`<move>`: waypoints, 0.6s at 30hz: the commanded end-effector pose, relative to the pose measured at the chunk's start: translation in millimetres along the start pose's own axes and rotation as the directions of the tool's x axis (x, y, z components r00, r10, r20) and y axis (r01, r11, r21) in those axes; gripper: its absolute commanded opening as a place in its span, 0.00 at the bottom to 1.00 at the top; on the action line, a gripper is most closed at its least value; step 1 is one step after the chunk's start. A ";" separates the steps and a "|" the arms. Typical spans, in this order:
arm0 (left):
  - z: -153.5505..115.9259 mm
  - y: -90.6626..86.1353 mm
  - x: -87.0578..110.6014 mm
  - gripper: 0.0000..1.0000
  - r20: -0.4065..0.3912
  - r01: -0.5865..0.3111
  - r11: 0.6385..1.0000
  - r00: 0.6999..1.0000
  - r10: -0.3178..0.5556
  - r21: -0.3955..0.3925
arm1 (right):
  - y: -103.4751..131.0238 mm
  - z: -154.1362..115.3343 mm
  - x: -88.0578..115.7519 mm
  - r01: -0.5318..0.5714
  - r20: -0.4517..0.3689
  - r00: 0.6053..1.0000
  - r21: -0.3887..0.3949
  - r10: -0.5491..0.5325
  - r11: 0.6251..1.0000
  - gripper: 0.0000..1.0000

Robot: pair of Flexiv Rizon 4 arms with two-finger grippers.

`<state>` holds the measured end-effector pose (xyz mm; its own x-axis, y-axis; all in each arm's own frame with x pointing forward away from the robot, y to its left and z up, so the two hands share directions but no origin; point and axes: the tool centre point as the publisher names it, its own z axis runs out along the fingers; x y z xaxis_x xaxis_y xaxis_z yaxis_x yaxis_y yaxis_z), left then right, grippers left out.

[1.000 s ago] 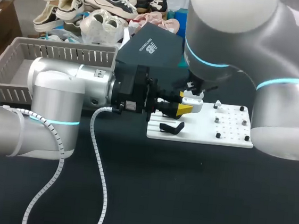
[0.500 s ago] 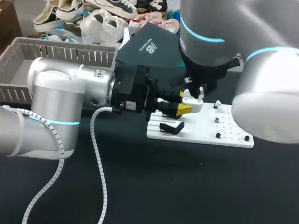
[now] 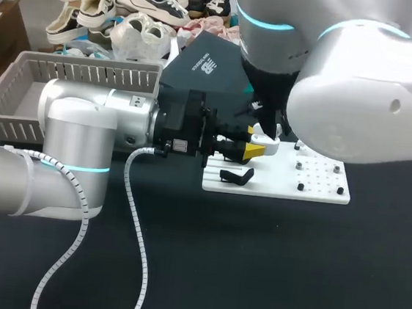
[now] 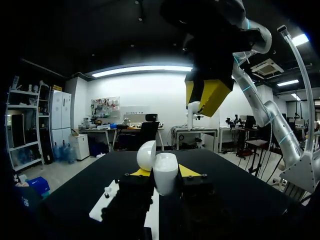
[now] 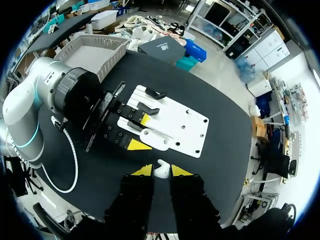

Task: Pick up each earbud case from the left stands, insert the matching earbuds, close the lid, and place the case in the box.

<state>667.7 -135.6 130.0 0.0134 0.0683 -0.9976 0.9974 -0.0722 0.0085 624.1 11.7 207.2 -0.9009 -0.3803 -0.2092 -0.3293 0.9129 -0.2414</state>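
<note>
My left gripper point(image 3: 255, 151) is shut on a white earbud case point(image 3: 268, 140), held level over the left end of the white board point(image 3: 284, 183). In the left wrist view the case point(image 4: 165, 172) sits between the yellow tips with its lid point(image 4: 146, 155) open. My right gripper point(image 5: 161, 171) hangs high above it, shut on a small white earbud point(image 5: 161, 169). From the left wrist it shows as yellow tips point(image 4: 205, 97) overhead. The right wrist view looks straight down on the case point(image 5: 156, 138) and board point(image 5: 180, 120).
A grey basket point(image 3: 74, 74) stands at the back left, beside a dark box point(image 3: 208, 66). A black stand point(image 3: 237, 175) sits on the board's left part, with several small black pegs point(image 3: 300, 186) to its right. My right arm's bulk point(image 3: 359, 97) hides the board's far edge.
My right arm has swung leftward and now covers more of the board in the head view. The left arm and the case have stayed put.
</note>
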 end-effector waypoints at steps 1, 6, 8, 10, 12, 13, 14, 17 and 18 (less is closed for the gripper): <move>0.3 1.6 0.1 0.00 -0.001 0.000 1.000 1.000 0.000 0.004 | 0.4 -0.5 0.4 -0.001 0.000 1.000 0.002 0.001 1.000 0.00; 0.3 1.6 0.1 0.00 -0.001 0.000 1.000 1.000 0.000 0.004 | 0.4 -0.5 0.4 -0.001 0.000 1.000 0.002 0.001 1.000 0.00; 0.3 1.6 0.1 0.00 -0.001 0.000 1.000 1.000 0.000 0.004 | -4.7 4.5 -12.3 -0.085 -0.050 0.995 0.026 0.086 0.996 0.00; 0.3 1.6 0.1 0.00 -0.001 0.000 1.000 1.000 0.000 0.004 | -11.8 10.4 -22.1 -0.196 -0.090 0.976 0.053 0.200 0.979 0.00; 0.3 1.6 0.1 0.00 -0.001 0.000 1.000 1.000 0.000 0.004 | -18.7 14.8 -27.0 -0.313 -0.118 0.940 0.068 0.319 0.947 0.00; 0.3 1.6 0.1 0.00 -0.001 0.000 1.000 1.000 0.000 0.004 | -21.1 17.0 -27.1 -0.336 -0.107 0.932 0.103 0.346 0.936 0.00; 0.3 1.6 0.1 0.00 -0.001 0.000 1.000 1.000 0.000 0.004 | -22.1 18.7 -26.4 -0.364 -0.119 0.919 0.107 0.376 0.925 0.00; 0.3 1.6 0.1 0.00 -0.001 0.000 1.000 1.000 0.000 0.004 | -25.5 21.2 -21.6 -0.434 -0.126 0.885 0.127 0.449 0.892 0.00; 0.3 1.6 0.1 0.00 -0.001 0.000 1.000 1.000 0.000 0.004 | -27.0 20.5 -19.0 -0.456 -0.116 0.875 0.122 0.469 0.881 0.00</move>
<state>667.7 -135.6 130.0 0.0134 0.0683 -0.9976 0.9973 -0.0723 0.0085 652.2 -14.3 196.5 -0.9792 -0.0533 -0.1956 -0.0072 0.9733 -0.2296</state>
